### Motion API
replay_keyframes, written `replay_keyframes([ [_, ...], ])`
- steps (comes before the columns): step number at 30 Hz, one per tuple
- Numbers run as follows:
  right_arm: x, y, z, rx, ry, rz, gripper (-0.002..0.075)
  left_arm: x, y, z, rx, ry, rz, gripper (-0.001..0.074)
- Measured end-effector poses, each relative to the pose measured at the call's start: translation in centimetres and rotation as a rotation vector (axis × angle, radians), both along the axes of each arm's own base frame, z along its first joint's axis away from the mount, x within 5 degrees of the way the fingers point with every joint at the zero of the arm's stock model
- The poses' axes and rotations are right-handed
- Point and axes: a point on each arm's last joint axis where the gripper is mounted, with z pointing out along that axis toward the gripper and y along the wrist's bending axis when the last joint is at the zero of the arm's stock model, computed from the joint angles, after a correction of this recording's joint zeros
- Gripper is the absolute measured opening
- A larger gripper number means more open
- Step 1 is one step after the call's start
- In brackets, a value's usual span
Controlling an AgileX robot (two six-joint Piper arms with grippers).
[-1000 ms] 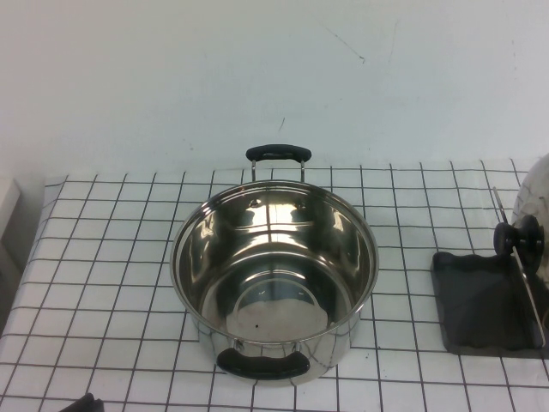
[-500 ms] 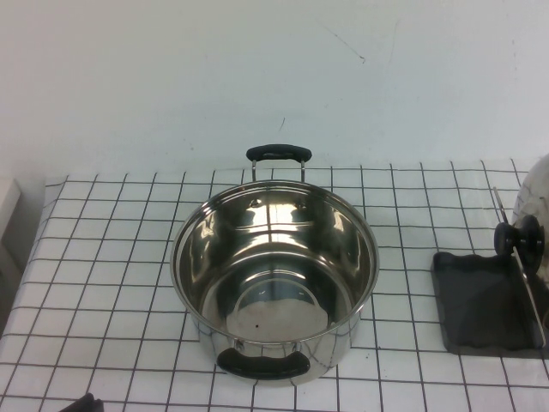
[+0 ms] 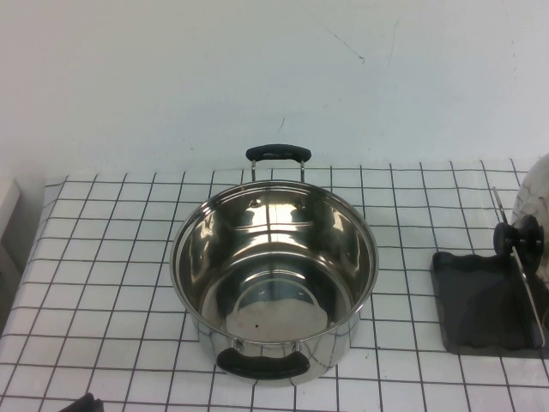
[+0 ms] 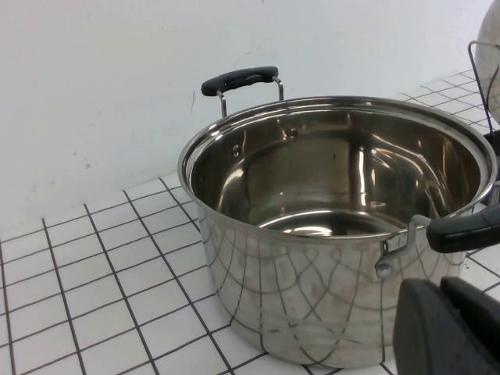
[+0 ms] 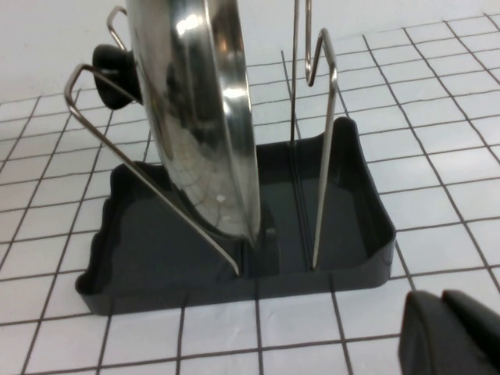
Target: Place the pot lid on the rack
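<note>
No change shows across the last second in the high view: pot, lid and rack occupy the same positions as before. Judged from this, the placement is complete and the arms are clear of the work.

Nearest the robot, the left gripper (image 4: 453, 328) hovers at the near table edge, just beside the pot (image 3: 274, 275). Only its dark fingertip bodies enter the left wrist view; they are together. It holds nothing visible. The right gripper (image 5: 453, 332) is likewise seen only as dark tips in the right wrist view, near the front wall of the rack (image 5: 234, 258) and not touching it; it is closed too.

Mid-table, the pot stands open and empty on the checked cloth (image 3: 103, 257), one black handle toward the robot, one toward the wall.

At the right, the pot lid (image 5: 199, 117) stands on edge in the rack, its rim resting in the tray slot, leaning against the slanted wire, black knob (image 3: 517, 236) facing the pot. In the high view the lid runs partly out of frame.

Clearance: open cloth lies between pot and rack, and to the left of the pot. Open cloth stretches on to the right of the rack. Upright wires rise beside the lid, so any withdrawal should go toward the robot, not across the rack.
</note>
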Motion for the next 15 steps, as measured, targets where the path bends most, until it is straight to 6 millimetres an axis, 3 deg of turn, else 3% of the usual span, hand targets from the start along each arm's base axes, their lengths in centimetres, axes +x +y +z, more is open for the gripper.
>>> replay_keyframes([
  [15,0.00,0.01,0.00,0.010,-0.001,-0.002,-0.0002,0.00,0.00,0.00,-0.004,0.003,0.001,-0.0002],
])
